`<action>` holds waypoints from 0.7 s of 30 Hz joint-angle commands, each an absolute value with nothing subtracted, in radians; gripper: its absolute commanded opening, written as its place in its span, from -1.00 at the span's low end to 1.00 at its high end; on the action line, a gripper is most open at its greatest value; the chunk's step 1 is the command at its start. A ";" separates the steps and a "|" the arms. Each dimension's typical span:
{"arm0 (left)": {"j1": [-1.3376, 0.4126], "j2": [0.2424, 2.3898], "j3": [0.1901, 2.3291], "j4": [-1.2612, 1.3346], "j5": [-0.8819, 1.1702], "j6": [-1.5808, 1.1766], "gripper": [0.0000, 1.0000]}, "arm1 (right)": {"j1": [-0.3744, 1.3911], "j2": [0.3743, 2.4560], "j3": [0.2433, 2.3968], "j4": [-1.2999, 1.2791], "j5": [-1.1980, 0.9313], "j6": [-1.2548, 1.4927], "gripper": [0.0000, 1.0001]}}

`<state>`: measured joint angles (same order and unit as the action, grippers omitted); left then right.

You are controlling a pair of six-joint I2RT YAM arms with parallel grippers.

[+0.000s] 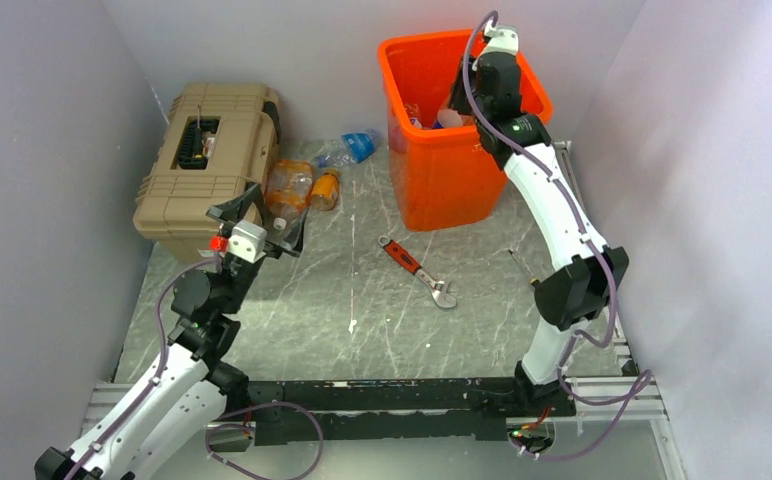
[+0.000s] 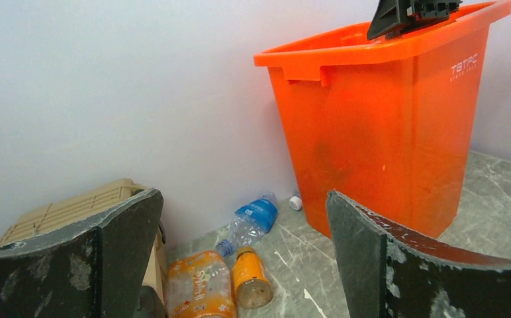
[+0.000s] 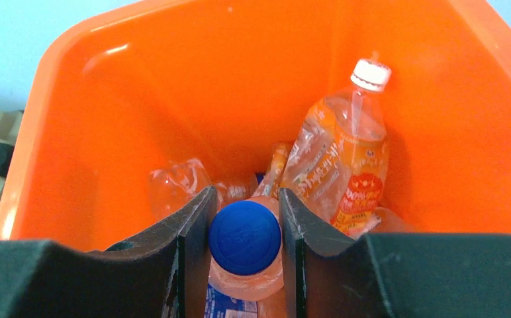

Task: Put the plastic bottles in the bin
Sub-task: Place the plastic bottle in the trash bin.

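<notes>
The orange bin (image 1: 432, 190) stands at the back right. My right gripper (image 1: 459, 108) is over its opening, shut on a blue-capped bottle (image 3: 245, 237) held between the fingers (image 3: 193, 245) inside the bin (image 3: 140, 86). Inside lie a white-capped orange-labelled bottle (image 3: 342, 152) and a crushed clear bottle (image 3: 177, 185). My left gripper (image 1: 262, 225) is open and empty (image 2: 243, 265), a little short of three bottles on the table: a crushed orange-labelled bottle (image 2: 200, 288), a small orange bottle (image 2: 251, 281) and a clear blue-labelled bottle (image 2: 256, 218). They also show in the top view (image 1: 287, 185).
A tan toolbox (image 1: 207, 160) stands at the back left, right beside the floor bottles. A red-handled wrench (image 1: 420, 272) lies mid-table and a small screwdriver (image 1: 520, 262) to its right. A loose white cap (image 2: 296, 202) lies by the bin's base. Walls close in on three sides.
</notes>
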<state>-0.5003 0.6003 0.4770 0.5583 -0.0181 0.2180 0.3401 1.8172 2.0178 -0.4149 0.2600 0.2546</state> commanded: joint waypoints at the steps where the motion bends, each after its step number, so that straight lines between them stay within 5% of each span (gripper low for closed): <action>1: -0.480 0.630 0.498 0.632 0.101 0.199 0.99 | 0.359 1.711 1.905 -0.357 0.325 0.250 -1.00; 10: -0.480 0.847 0.664 0.323 0.454 0.149 0.99 | 0.319 1.617 1.686 -0.021 0.369 0.274 -1.00; 21: -0.482 0.848 0.642 0.331 0.383 0.185 0.99 | 0.283 1.836 2.101 -0.155 0.253 0.304 -1.00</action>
<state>-0.4828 0.8772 0.6373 0.3061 0.3855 0.1719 0.2756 1.7710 1.8843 -0.1291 0.2859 0.3206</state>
